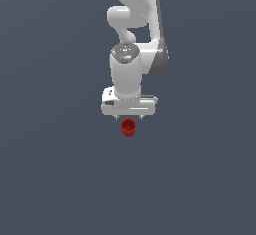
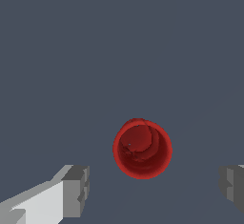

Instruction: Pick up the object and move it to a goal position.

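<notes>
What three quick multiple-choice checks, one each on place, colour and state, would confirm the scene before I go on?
1. Where is the small red ribbed cup-like cylinder relative to the white tool?
A. Clamped between its fingers
B. Free, not touched by either finger
C. Out of both views

2. What colour is the cylinder?
A. Red
B. Green
C. Yellow

3. How do the tool's jaws stand?
A. Shut on the cylinder
B. Shut on nothing
C. Open

Answers: 1 B, the wrist view shows clear gaps between the cylinder and both grey fingers. 2 A, it is red in both views. 3 C, the fingers sit far apart, wider than the cylinder.
</notes>
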`<state>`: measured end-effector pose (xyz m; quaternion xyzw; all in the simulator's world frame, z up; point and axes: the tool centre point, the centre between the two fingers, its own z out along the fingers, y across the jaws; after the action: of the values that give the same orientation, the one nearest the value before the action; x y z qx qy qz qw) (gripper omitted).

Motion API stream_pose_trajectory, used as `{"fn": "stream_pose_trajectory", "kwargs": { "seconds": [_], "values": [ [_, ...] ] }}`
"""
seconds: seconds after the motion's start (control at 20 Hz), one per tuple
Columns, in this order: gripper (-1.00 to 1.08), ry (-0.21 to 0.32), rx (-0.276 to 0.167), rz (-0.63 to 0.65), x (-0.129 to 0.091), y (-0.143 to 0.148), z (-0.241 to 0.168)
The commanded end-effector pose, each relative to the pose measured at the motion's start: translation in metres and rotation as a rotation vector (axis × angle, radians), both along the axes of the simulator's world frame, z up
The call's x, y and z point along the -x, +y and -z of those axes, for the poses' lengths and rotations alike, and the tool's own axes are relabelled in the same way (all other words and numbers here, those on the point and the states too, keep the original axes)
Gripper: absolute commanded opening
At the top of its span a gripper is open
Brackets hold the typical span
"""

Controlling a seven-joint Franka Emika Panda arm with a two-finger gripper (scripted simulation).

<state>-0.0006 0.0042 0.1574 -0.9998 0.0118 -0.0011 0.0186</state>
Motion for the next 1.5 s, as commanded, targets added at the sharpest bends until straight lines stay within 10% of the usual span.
{"fn": "stream_pose_trajectory", "kwargs": {
  "seconds": [0.0,1.45],
  "values": [
    [1.0,0.002,0.008,0.01,0.002,0.0,0.013],
    [1.0,0.004,0.037,0.046,0.015,-0.002,0.108]
  ]
}}
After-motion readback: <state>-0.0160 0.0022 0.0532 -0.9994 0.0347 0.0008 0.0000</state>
